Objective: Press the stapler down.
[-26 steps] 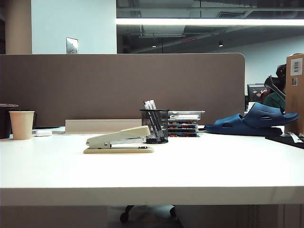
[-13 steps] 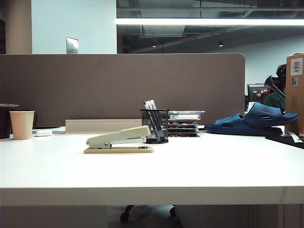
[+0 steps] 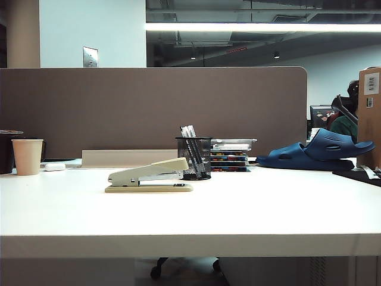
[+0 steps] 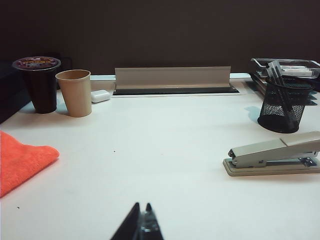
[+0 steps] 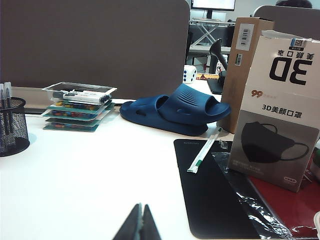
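The stapler [image 3: 149,177] is positioned flat on the table [image 3: 238,208], just left of the mesh pen cup [image 3: 194,158]. The left gripper [image 4: 142,212] and right gripper [image 5: 141,212] are closed, empty, well apart from it.

The stapler [image 3: 149,177] sits mid-table in the exterior view with bare white table [image 3: 190,214] in front and to both sides, so the approach from the lower frame is free. Just behind its raised right end, the mesh pen holder [image 3: 194,158] crowds that side.

The left gripper [image 4: 141,222], tips together at the bottom of its view, has bare table ahead; the orange cloth [image 4: 22,160] lies off at the left edge.

The right gripper [image 5: 140,222], tips together, faces bare table, bounded on the right by a black mat [image 5: 215,190].
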### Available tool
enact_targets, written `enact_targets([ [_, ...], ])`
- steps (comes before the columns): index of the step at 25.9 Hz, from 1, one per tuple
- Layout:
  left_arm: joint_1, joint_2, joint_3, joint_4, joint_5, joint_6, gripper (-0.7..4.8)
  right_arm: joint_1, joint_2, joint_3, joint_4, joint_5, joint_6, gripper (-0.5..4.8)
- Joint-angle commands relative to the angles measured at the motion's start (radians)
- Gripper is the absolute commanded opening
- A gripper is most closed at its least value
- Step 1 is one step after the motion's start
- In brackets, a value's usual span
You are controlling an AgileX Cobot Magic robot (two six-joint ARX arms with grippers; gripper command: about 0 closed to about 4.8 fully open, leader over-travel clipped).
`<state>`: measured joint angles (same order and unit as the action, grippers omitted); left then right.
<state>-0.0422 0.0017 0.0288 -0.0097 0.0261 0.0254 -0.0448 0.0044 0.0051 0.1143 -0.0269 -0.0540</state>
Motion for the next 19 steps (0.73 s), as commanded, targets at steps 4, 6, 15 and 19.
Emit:
enact_targets([
  [4,-0.001,0.0,0.005,0.018,0.004,-0.003,-0.05,0.001,-0.005,-0.005,-0.053,0.003,-0.002,-0.09],
  [6,-0.001,0.0,0.005,0.018,0.004,-0.003,-0.06,0.0,-0.005,-0.005,-0.074,0.002,-0.002,-0.09],
  [15,-0.001,0.0,0.005,0.018,0.004,-0.003,-0.05,0.0,-0.005,-0.005,-0.096,0.002,-0.002,-0.09],
  [19,-0.001,0.0,0.005,0.018,0.004,-0.003,-0.05,0.0,-0.005,-0.005,-0.096,0.002,-0.002,-0.09],
])
